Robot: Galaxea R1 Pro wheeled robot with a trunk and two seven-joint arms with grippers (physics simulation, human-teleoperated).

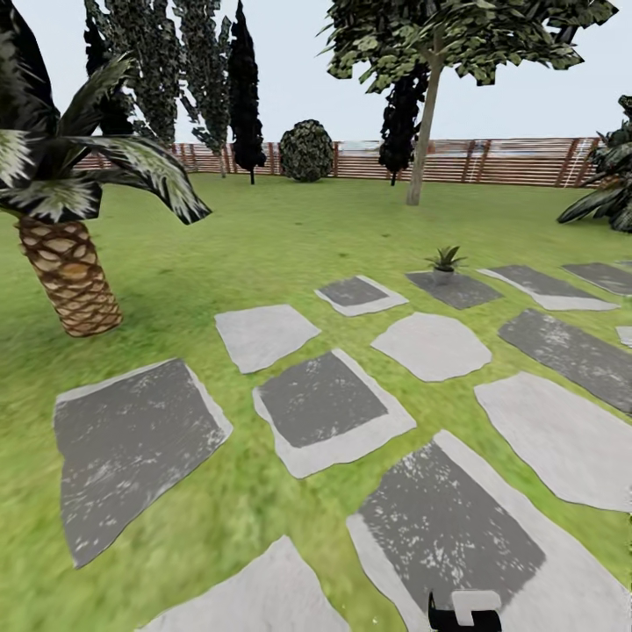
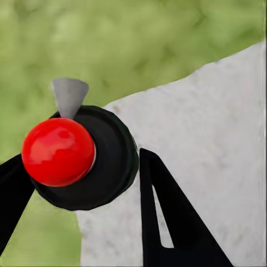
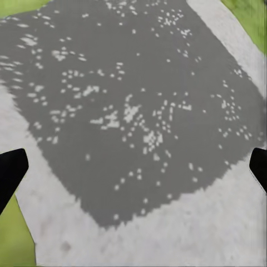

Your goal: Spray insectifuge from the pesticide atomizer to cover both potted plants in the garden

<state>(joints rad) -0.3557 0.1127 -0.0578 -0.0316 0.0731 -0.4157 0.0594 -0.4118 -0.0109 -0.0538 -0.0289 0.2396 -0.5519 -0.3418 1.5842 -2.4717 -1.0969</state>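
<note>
In the left wrist view my left gripper [image 2: 83,158] is shut on the pesticide atomizer [image 2: 111,161], seen from above. It has a round black cap, a red button [image 2: 58,151] and a small grey nozzle [image 2: 69,95]. Below it lie grass and a pale stepping stone [image 2: 211,139]. My right gripper [image 3: 136,161] hangs open and empty over a dark grey stone [image 3: 128,100]. One potted plant [image 1: 446,261], a small green rosette in a grey pot, stands on a dark stone [image 1: 456,290] far ahead to the right. The garden lawn [image 1: 263,237] stretches out to the fence.
Several flat stepping stones [image 1: 320,399] lie ahead on the grass. A palm trunk [image 1: 70,276] stands close at the left. A thin tree [image 1: 421,132], a round shrub [image 1: 306,151] and the brown slatted fence [image 1: 509,162] are at the back. A black-and-white arm part [image 1: 465,610] shows at the bottom edge.
</note>
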